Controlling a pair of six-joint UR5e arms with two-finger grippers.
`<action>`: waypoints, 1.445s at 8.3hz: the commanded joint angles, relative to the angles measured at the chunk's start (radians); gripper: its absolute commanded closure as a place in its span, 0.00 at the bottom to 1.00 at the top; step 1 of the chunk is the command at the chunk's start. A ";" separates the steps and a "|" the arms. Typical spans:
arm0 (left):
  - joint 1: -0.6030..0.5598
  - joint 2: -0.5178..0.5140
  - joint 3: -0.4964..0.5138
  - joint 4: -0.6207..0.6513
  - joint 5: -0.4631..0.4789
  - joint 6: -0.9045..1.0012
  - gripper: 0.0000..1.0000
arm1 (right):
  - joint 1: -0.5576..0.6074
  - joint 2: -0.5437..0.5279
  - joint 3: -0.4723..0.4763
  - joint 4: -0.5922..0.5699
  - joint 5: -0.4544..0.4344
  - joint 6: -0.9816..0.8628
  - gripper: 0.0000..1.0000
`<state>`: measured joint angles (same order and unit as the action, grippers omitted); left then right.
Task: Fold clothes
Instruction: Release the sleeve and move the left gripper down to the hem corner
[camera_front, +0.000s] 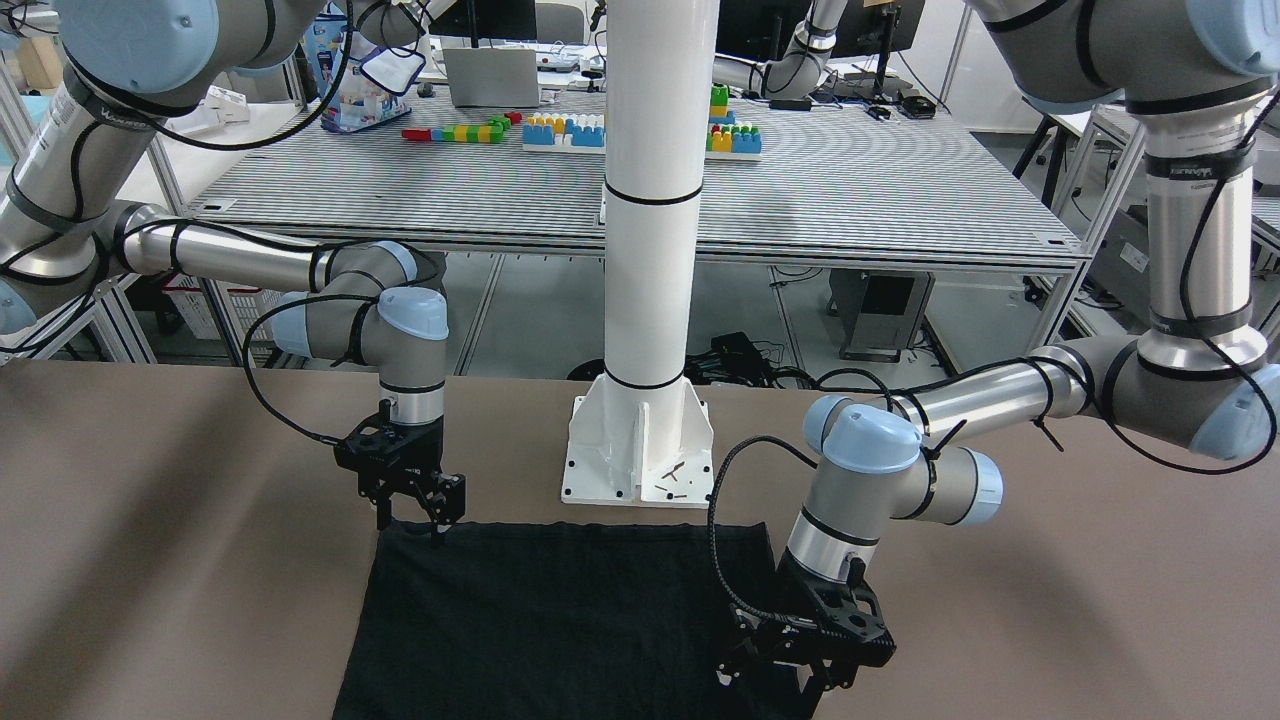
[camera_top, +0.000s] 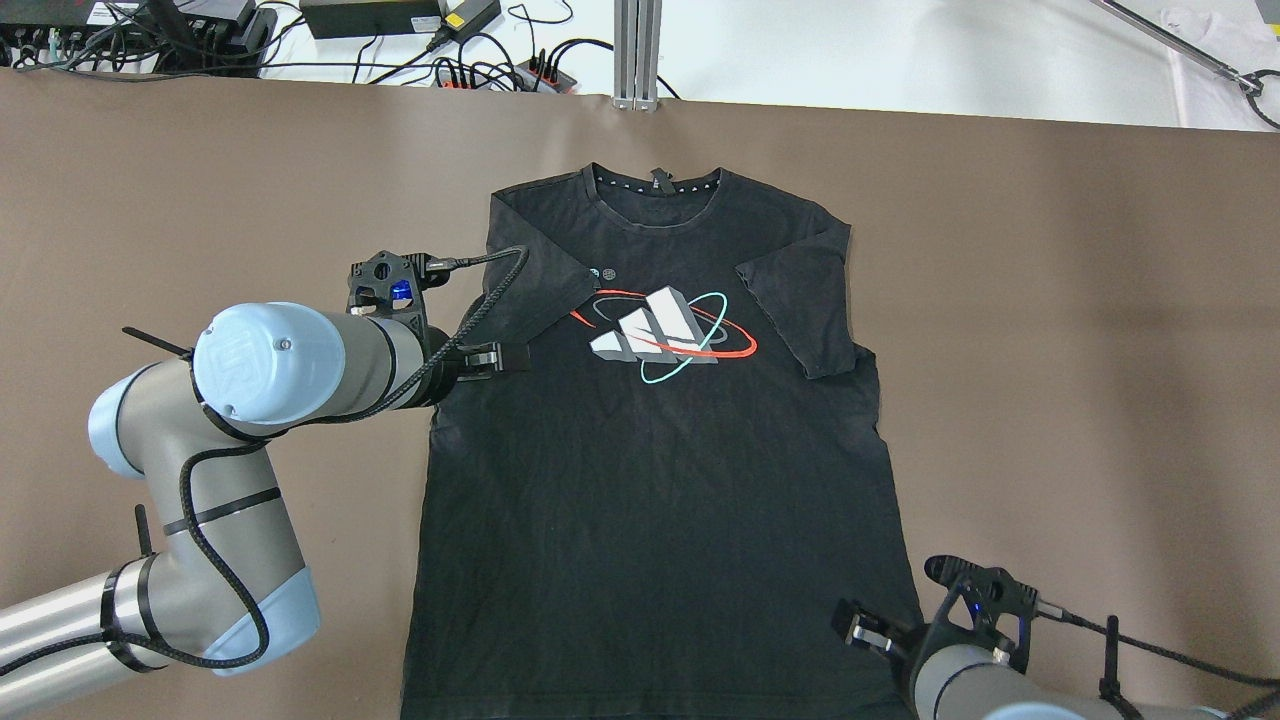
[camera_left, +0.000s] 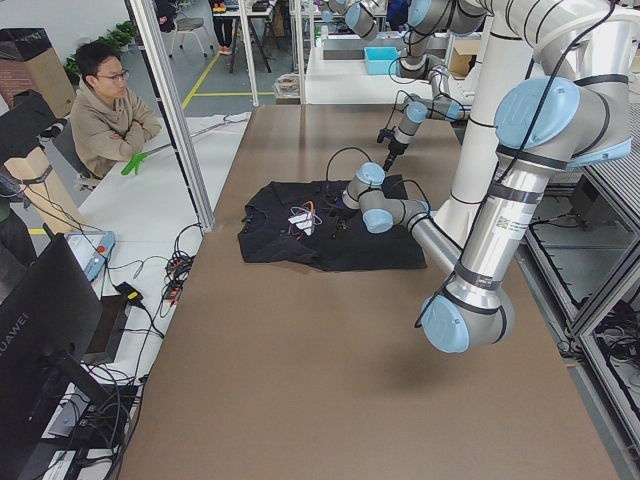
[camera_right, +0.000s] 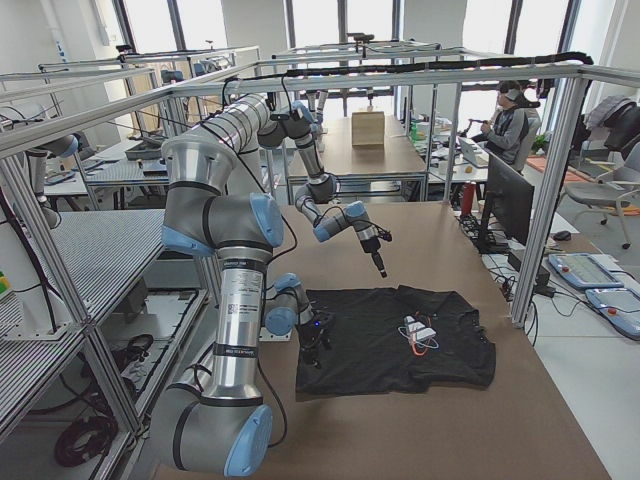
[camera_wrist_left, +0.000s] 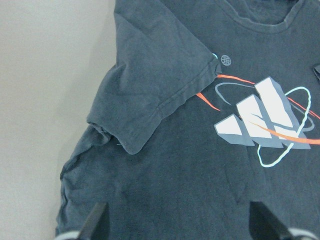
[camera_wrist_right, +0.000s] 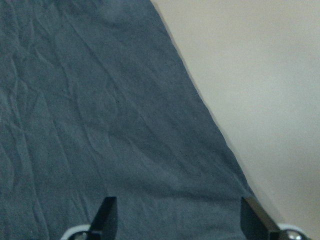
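A black T-shirt with a white, red and teal logo lies flat on the brown table, collar at the far side. Both sleeves are folded inward onto the chest: the left sleeve and the right sleeve. My left gripper is open and empty, well above the shirt's left edge below the folded sleeve; in the left wrist view its fingertips straddle bare shirt cloth. My right gripper is open and empty over the shirt's near right hem corner.
The white pillar base stands on the table just behind the shirt's hem. Cables and power strips lie beyond the table's far edge. A seated person is off the table's far side. Bare brown table lies to both sides.
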<state>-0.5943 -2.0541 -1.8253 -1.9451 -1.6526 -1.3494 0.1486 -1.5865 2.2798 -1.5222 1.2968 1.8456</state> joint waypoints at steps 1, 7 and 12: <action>0.001 0.005 -0.005 0.002 0.010 -0.014 0.00 | -0.159 -0.105 0.047 0.000 -0.085 0.133 0.16; 0.044 0.006 -0.006 0.002 0.074 -0.027 0.00 | -0.205 -0.259 -0.091 0.324 -0.148 0.115 0.27; 0.044 0.005 -0.003 0.002 0.076 -0.027 0.00 | -0.211 -0.233 -0.121 0.332 -0.149 0.133 1.00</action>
<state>-0.5509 -2.0493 -1.8291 -1.9436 -1.5785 -1.3759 -0.0606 -1.8315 2.1748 -1.1962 1.1478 1.9698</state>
